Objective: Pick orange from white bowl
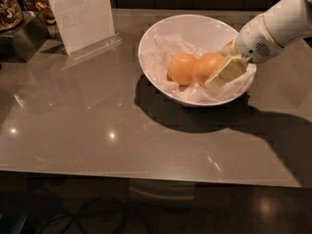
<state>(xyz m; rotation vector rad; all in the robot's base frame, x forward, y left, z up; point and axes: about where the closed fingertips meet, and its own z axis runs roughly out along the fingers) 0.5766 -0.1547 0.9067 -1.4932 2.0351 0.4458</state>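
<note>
The white bowl (161, 43) stands on the table, lined with crumpled white paper, with two oranges side by side in it. My gripper (219, 65) reaches into the bowl from the right and is shut on the right-hand orange (205, 66). One cream finger (225, 72) lies across the orange's front right side; the other finger is mostly hidden behind the fruit. The twin orange (181, 68) sits just left of the held one, touching it. The white arm (278, 28) comes in over the bowl's right rim.
A white sign in a clear stand (80, 16) stands at the back left. A jar of nuts (9, 6) and a metal box (29, 30) are in the far left corner. The table's front edge (146, 175) runs along the bottom.
</note>
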